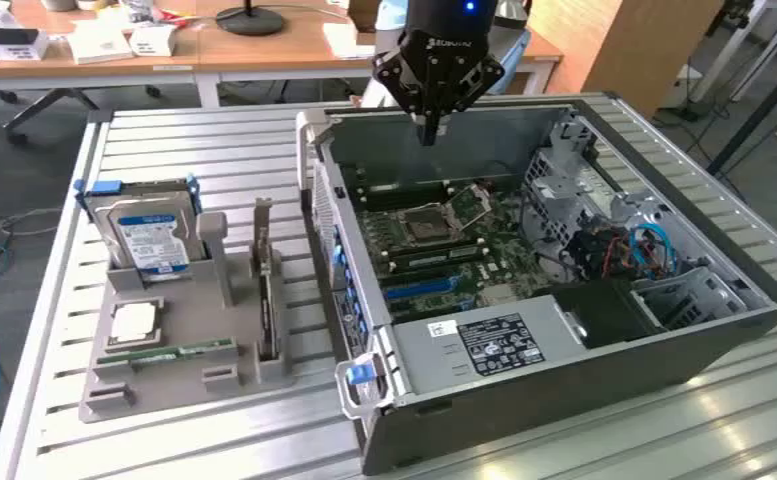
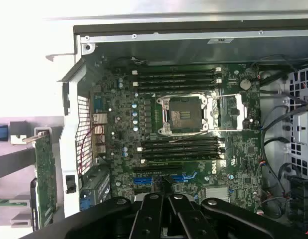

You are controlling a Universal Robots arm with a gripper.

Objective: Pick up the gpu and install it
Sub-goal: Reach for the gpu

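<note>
Wooden desks (image 1: 268, 50) stand at the back of the room, and in front of them is a metal table (image 1: 201, 140) made of long slats. On the table sits an open computer case (image 1: 628, 350), lying on its side so you can look down at the green motherboard (image 1: 455, 240) and its square, empty CPU socket (image 1: 431, 225). Next to the case, on the exterior view's left, is a grey holder (image 1: 175, 370) with parts in it. The gpu (image 1: 265, 300) stands on its thin edge in a slot of this holder, just beside the case wall, with its silver bracket at the end away from the camera. A hard drive (image 1: 148, 235) with a blue and white label stands up in the holder too. A thin green memory stick (image 1: 168, 352) stands on its long edge near a small square chip (image 1: 135, 322), maybe a processor. The gripper (image 1: 428, 135) hangs over the far side of the case, above the motherboard and well apart from the gpu. Its black fingers are pressed tight together and hold nothing.
</note>
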